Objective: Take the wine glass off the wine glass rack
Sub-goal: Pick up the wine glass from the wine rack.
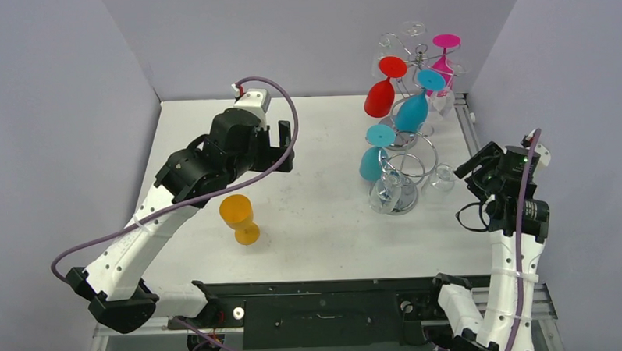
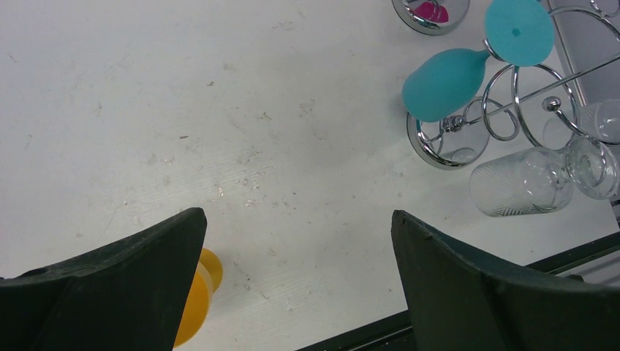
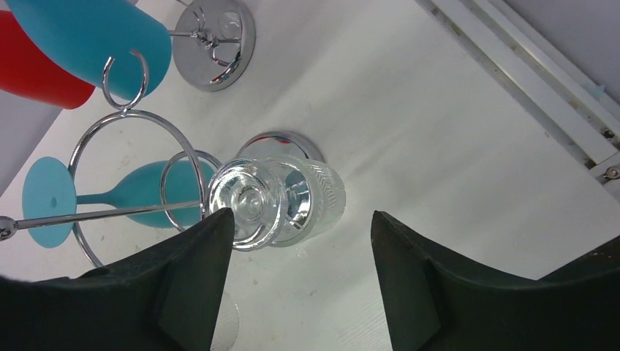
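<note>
A chrome wine glass rack [image 1: 400, 189] stands right of centre. A teal glass [image 1: 373, 154] and a clear glass [image 1: 442, 177] hang on it. My right gripper [image 1: 479, 166] is open just right of the clear glass. In the right wrist view the clear glass [image 3: 278, 197] hangs foot-first just beyond the open gripper [image 3: 301, 214], near the left finger [image 3: 183, 278], not between the fingers. My left gripper [image 1: 285, 145] is open and empty above the table's middle. An orange glass [image 1: 241, 217] stands on the table below it and shows beside the left finger in the left wrist view [image 2: 197, 292].
A second rack [image 1: 422, 78] at the back right carries red [image 1: 381, 95], teal [image 1: 413, 108], pink [image 1: 444, 54] and clear glasses. Purple walls close in the left, back and right. A metal rail [image 1: 468, 123] runs along the table's right edge.
</note>
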Available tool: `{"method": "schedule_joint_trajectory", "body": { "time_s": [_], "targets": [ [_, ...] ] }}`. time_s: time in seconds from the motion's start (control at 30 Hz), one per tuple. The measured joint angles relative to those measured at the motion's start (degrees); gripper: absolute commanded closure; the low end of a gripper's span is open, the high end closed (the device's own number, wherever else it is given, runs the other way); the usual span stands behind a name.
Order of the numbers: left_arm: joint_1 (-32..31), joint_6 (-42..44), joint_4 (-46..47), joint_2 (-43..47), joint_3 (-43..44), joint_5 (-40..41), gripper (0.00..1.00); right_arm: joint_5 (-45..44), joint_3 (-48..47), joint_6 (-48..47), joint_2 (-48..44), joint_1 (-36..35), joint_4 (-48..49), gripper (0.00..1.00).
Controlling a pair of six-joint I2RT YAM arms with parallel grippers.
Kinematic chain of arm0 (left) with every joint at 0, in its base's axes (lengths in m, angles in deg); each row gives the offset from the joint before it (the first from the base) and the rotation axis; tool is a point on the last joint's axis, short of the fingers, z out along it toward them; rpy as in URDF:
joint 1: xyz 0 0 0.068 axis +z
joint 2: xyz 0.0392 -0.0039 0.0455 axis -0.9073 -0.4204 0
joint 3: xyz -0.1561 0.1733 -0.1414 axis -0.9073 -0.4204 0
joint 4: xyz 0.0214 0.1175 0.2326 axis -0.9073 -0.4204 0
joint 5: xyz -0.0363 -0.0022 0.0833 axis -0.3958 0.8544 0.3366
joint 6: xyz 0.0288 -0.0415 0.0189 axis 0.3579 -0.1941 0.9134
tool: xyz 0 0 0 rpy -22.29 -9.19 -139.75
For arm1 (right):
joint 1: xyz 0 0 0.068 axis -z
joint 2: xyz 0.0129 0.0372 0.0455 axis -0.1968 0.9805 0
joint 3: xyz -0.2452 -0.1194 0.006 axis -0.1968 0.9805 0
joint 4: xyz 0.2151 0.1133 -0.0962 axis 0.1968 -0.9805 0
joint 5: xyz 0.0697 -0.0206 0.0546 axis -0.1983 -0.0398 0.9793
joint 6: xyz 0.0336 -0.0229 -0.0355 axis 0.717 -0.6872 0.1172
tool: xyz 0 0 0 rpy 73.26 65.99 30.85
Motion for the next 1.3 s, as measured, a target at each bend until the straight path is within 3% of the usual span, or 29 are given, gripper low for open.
{"method": "schedule_joint_trajectory", "body": {
  "time_s": [0.43, 0.77, 1.3],
  "targets": [
    [0.7, 0.0, 1.2, 2.9, -3.6, -2.8, 0.04, 14.3, 5.1, 1.5, -0.3, 6.7, 3.7, 0.48],
    [0.7, 0.5, 1.7, 4.9, -8.5, -5.7, 0.04, 19.1, 6.7, 3.6, 0.2, 10.1, 5.2, 0.55],
    [0.7, 1.1, 4.3, 5.9, -10.4, -7.5, 0.04, 24.0, 11.0, 7.7, 1.7, 10.4, 10.5, 0.77]
  ]
}}
